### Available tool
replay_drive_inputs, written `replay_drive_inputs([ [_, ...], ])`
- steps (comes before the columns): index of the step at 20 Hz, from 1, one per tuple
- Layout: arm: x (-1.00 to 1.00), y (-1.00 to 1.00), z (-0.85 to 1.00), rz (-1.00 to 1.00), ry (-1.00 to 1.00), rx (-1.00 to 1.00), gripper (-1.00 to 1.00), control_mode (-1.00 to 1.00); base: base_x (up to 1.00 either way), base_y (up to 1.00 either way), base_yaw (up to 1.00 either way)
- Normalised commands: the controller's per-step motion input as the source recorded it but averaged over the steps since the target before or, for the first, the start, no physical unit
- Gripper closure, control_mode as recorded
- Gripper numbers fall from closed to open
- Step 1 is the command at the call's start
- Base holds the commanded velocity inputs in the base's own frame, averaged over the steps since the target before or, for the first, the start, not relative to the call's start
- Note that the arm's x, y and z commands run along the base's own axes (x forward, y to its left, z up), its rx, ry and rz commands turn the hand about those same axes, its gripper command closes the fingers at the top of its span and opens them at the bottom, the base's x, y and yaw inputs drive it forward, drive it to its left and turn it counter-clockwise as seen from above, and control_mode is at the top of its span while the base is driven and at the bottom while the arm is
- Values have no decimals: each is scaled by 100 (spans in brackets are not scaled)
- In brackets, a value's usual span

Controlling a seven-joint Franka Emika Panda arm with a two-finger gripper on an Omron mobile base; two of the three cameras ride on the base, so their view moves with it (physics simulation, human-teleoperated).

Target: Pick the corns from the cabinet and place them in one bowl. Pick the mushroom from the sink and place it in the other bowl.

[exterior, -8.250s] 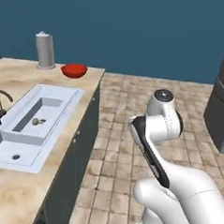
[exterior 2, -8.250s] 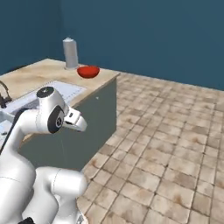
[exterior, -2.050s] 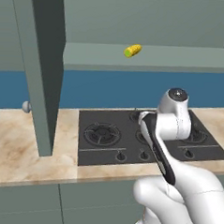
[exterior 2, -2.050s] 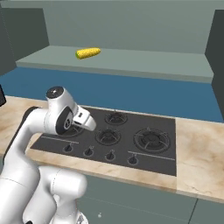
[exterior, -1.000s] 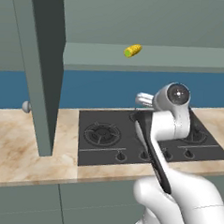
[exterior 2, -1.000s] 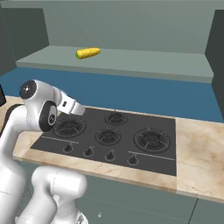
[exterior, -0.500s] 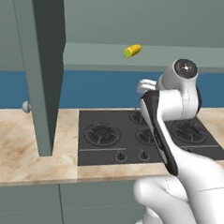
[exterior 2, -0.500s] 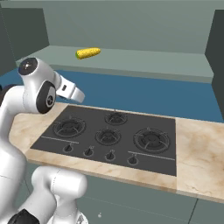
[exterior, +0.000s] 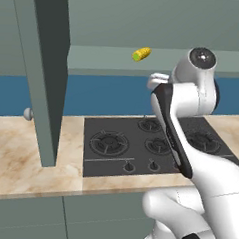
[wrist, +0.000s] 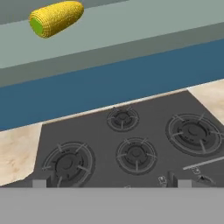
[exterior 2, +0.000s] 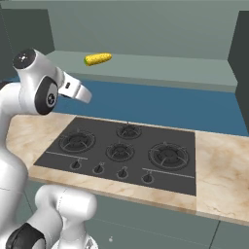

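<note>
The arm [exterior: 190, 146] is built of smooth, glossy white shells with rounded, bulging segments, thick and bulbous low down and slimmer higher up. A long black strip [exterior: 172, 132] runs along the edge of one white link like a seam. Each joint ends in a round cap: a dark grey disc [exterior: 202, 57] ringed in lighter grey with a small pale dot at its middle, and another dark disc [exterior 2: 49, 96] on the side of the elbow housing. A black ring [exterior 2: 26, 237] shows at the foot. The wrist piece [exterior 2: 75, 89] is a light grey, wedge-shaped block with small dark marks.
</note>
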Motion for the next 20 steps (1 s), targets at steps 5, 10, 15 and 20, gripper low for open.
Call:
replay_drive_inputs([
  [5,0,5,26,0,-21,-3,-100,-100,0,0,0],
  [10,0,6,41,10,-1,0,-100,-100,0,0,0],
  [15,6,8,42,12,0,0,-100,-100,0,0,0],
  [20,13,16,41,6,0,-1,-100,-100,0,0,0],
])
